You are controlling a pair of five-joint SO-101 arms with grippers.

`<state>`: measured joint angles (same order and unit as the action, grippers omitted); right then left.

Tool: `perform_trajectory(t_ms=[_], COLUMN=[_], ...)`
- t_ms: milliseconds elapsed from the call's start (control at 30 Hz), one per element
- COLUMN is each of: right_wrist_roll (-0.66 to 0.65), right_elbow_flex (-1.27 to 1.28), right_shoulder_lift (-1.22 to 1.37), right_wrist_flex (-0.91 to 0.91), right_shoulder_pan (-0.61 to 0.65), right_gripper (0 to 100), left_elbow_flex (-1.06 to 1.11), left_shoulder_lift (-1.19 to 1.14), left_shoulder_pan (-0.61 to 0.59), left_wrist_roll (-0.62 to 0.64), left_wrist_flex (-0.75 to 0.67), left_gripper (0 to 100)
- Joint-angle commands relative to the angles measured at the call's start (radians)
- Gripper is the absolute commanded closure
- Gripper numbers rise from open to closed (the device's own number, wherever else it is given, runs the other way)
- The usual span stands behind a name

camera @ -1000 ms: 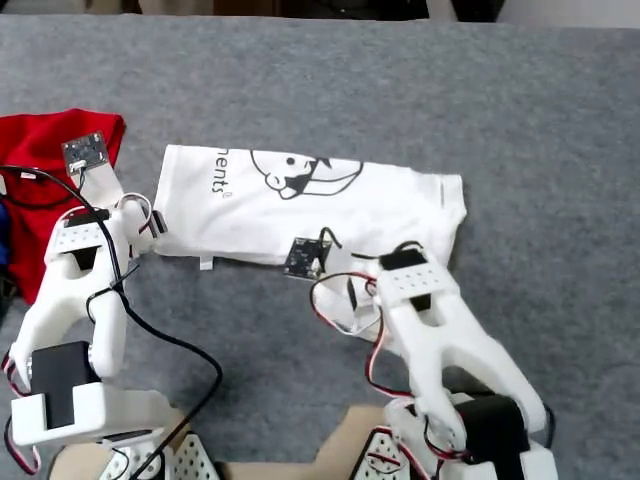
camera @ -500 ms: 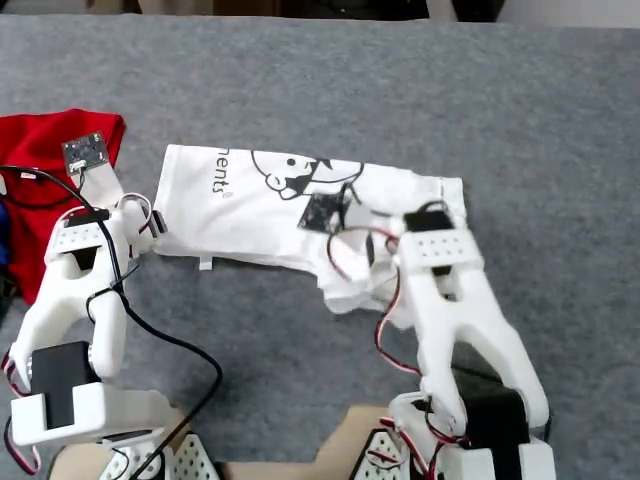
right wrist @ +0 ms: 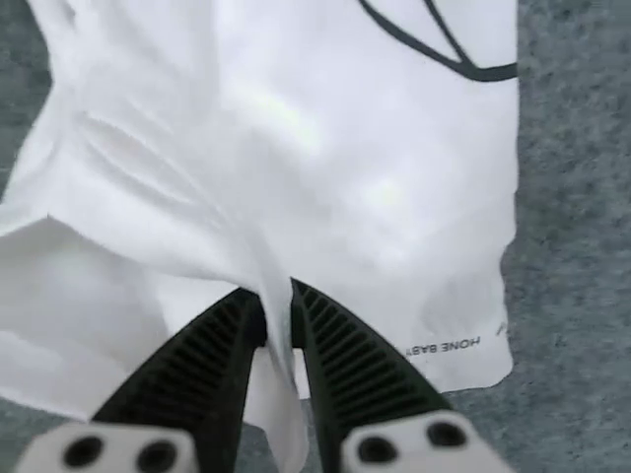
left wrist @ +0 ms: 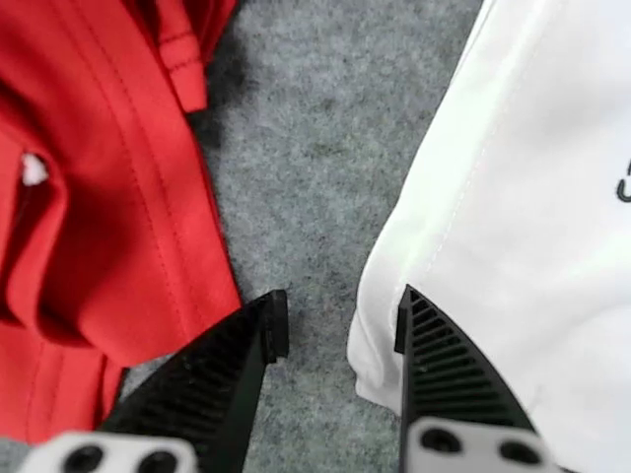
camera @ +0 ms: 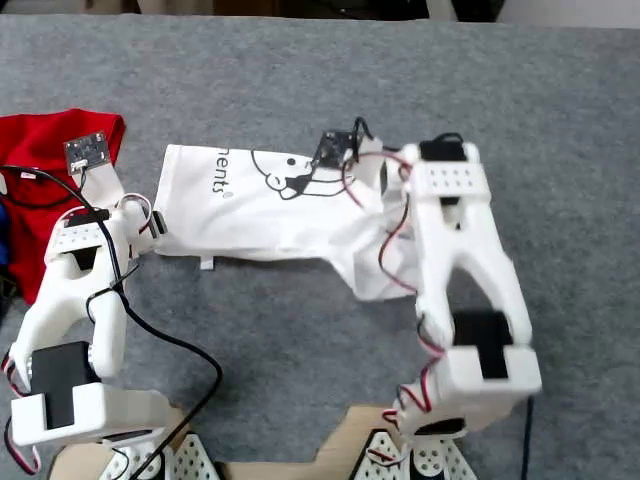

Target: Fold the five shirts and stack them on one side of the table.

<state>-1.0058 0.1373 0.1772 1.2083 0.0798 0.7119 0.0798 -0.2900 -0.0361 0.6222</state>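
A white shirt (camera: 250, 215) with a black drawing lies across the middle of the grey table. My right gripper (camera: 383, 185) is over its right part, shut on a raised fold of the white cloth (right wrist: 276, 301). The fabric bunches below it toward the near edge (camera: 375, 265). My left gripper (camera: 150, 222) stands open at the shirt's left edge. Its fingers (left wrist: 266, 330) straddle the strip of grey table between the white hem (left wrist: 394, 325) and a red shirt (left wrist: 108, 217). The red shirt (camera: 40, 160) lies crumpled at the far left.
A bit of blue cloth (camera: 3, 245) shows at the left edge beside the red shirt. Black cable (camera: 150, 330) trails from the left arm across the near table. Bare grey table (camera: 560, 130) stretches to the right and far side.
My right gripper has carried the shirt's near right part toward the far edge, dragging the cloth up and over. The left arm has stayed still.
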Motion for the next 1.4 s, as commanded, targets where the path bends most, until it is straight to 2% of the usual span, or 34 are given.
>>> perform_trajectory(t_ms=[0, 200, 300, 533, 767, 967, 1133, 1367], right_wrist_roll=[-0.029, -0.063, -0.069, -0.095, -0.120, -0.110, -0.115, -0.115], right_elbow_flex=[-0.153, -0.211, -0.216, -0.208, -0.285, -0.507, -0.780, -1.075], right_shoulder_lift=[0.077, 0.136, 0.130, 0.045, 0.067, 0.202, 0.320, 0.444], right_wrist_flex=[0.006, 0.006, 0.006, 0.012, 0.055, 0.135, 0.345, 0.540], right_shoulder_pan=[-0.018, -0.018, -0.024, -0.039, 0.021, 0.053, 0.048, 0.036], right_gripper=[96.3, 64.5, 56.1, 55.9, 56.0, 56.0, 56.0, 56.0], left_elbow_flex=[-0.043, -0.043, -0.043, -0.043, -0.043, -0.032, -0.032, -0.032], left_shoulder_lift=[0.004, 0.004, 0.004, 0.004, 0.004, 0.004, 0.004, 0.004], left_shoulder_pan=[-0.002, -0.002, -0.002, -0.002, 0.000, 0.003, 0.005, 0.005], left_wrist_roll=[-0.012, -0.012, -0.012, -0.012, -0.012, -0.014, -0.014, -0.014], left_wrist_flex=[0.003, 0.003, 0.003, 0.003, 0.006, 0.003, 0.002, 0.002], left_gripper=[81, 81, 81, 81, 81, 81, 81, 81])
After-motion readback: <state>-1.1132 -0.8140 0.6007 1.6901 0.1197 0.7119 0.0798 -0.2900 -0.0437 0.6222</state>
